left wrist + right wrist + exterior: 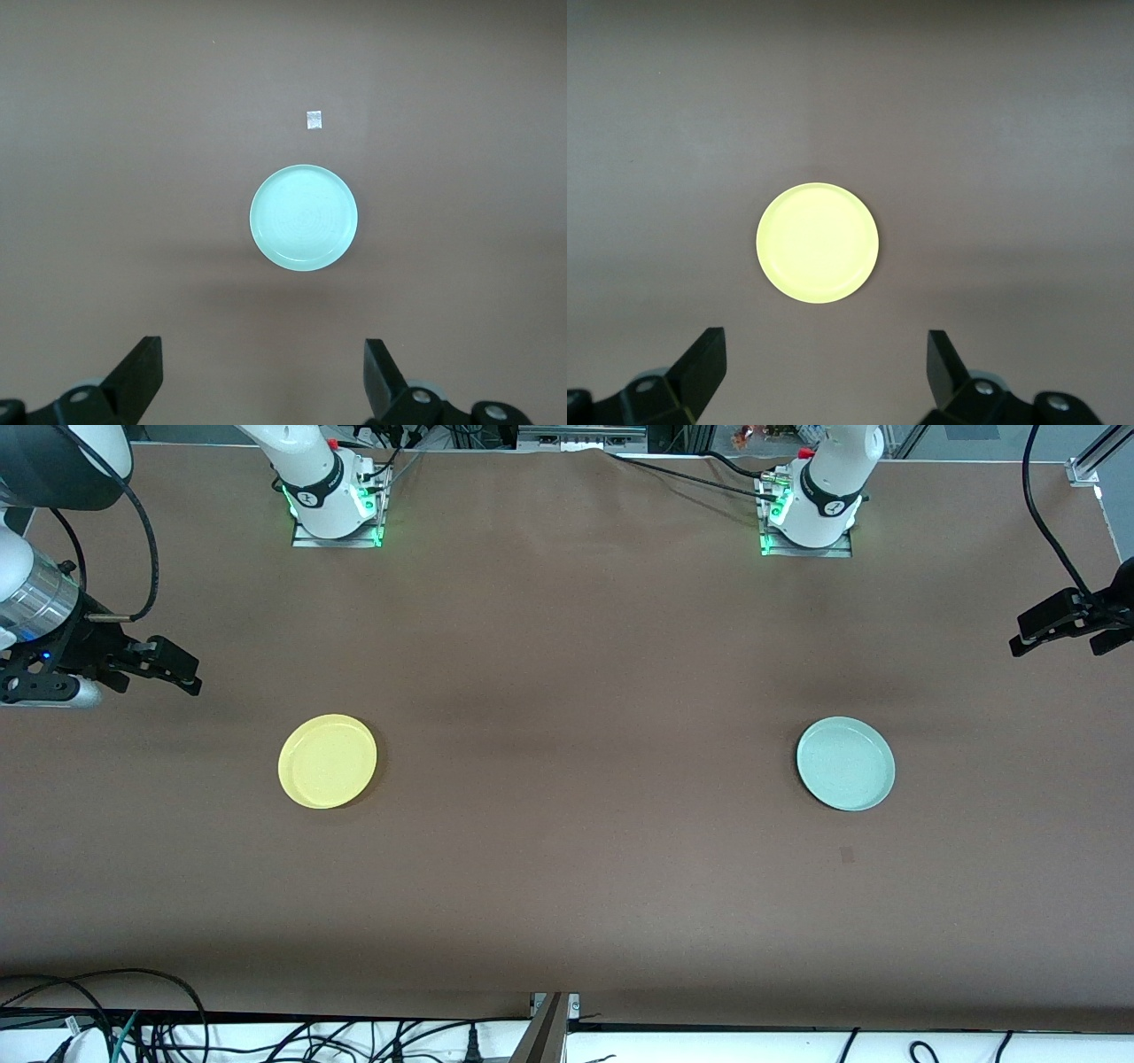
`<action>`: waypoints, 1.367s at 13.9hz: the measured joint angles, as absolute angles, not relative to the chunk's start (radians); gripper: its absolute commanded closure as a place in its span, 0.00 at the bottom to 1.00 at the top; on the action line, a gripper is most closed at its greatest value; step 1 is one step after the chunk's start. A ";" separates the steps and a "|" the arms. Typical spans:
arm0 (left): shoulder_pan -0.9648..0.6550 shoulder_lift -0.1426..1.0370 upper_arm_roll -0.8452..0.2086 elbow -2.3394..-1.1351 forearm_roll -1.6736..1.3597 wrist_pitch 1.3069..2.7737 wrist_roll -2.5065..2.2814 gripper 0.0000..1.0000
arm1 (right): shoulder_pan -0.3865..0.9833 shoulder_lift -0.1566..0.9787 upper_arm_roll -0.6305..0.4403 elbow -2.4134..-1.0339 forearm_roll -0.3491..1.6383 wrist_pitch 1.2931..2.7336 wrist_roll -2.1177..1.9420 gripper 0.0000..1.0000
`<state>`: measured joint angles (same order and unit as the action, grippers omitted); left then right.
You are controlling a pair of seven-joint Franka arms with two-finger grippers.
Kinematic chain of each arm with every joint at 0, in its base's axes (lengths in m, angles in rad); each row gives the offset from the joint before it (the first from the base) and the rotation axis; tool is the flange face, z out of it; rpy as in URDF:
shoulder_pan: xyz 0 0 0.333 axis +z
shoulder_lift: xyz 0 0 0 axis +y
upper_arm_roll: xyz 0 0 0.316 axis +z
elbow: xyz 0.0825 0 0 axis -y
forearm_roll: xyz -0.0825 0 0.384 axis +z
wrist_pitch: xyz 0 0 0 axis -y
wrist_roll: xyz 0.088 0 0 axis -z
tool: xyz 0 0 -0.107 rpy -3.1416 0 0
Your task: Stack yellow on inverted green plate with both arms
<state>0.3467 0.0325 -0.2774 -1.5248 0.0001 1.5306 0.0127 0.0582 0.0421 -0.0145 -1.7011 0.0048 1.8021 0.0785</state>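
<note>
The yellow plate (pixel 327 761) lies rim up on the brown table toward the right arm's end. The green plate (pixel 845 763) lies rim up toward the left arm's end, level with the yellow one and well apart from it. My right gripper (pixel 182 671) is open and empty, held high over the table's end outside the yellow plate, which shows in the right wrist view (pixel 818 242) ahead of the gripper (pixel 824 341). My left gripper (pixel 1059 643) is open and empty, high over the table's other end; its wrist view shows the green plate (pixel 304 217) ahead of the gripper (pixel 263 354).
A small grey patch (pixel 847 855) marks the tabletop just nearer the front camera than the green plate; it also shows in the left wrist view (pixel 313 119). The two arm bases (pixel 335 500) (pixel 811 509) stand at the table's back edge. Cables (pixel 159 1027) lie along the front edge.
</note>
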 measured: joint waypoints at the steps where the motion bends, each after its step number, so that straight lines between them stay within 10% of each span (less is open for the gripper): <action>1: 0.347 0.032 -0.279 -1.527 0.000 1.536 0.014 0.00 | 0.058 0.042 -0.015 -1.701 0.005 1.802 0.078 0.00; 19: 0.347 0.062 -0.332 -1.543 -0.018 1.589 0.009 0.00 | 0.053 0.044 -0.038 -1.701 0.004 1.704 0.079 0.00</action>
